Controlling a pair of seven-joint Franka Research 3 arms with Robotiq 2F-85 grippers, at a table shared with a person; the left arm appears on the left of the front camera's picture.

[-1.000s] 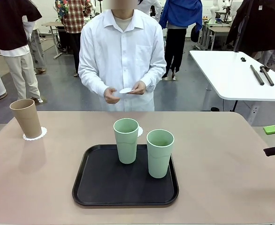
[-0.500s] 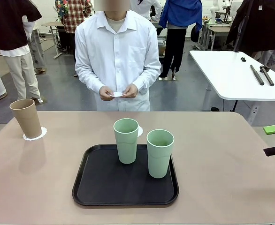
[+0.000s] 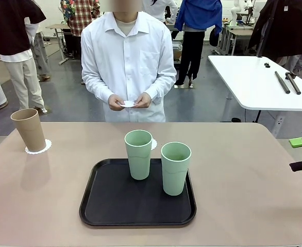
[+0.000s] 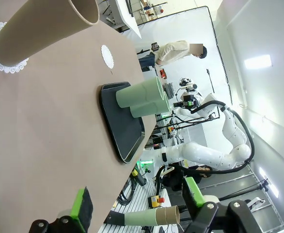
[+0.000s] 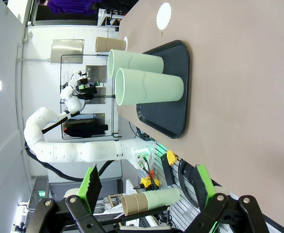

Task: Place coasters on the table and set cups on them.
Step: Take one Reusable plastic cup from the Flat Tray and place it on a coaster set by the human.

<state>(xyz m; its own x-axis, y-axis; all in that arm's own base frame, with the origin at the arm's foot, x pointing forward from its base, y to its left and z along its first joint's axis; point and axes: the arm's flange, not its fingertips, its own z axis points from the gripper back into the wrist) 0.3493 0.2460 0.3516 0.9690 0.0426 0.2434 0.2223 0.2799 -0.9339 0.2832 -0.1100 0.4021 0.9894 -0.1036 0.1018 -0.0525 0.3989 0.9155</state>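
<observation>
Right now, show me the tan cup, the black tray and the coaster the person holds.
tan cup (image 3: 29, 129), front view, middle of its side wall.
black tray (image 3: 115, 203), front view, bare floor near its front.
held coaster (image 3: 128, 103), front view, middle of the white disc.

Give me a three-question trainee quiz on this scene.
1. True or false: the tan cup stands on a coaster.
2. Where do the two green cups stand? A) on the black tray B) on coasters C) on the bare table
3. Fill in: the person's hands hold a white ____.

Key: 1 true; 2 A; 3 coaster.
</observation>
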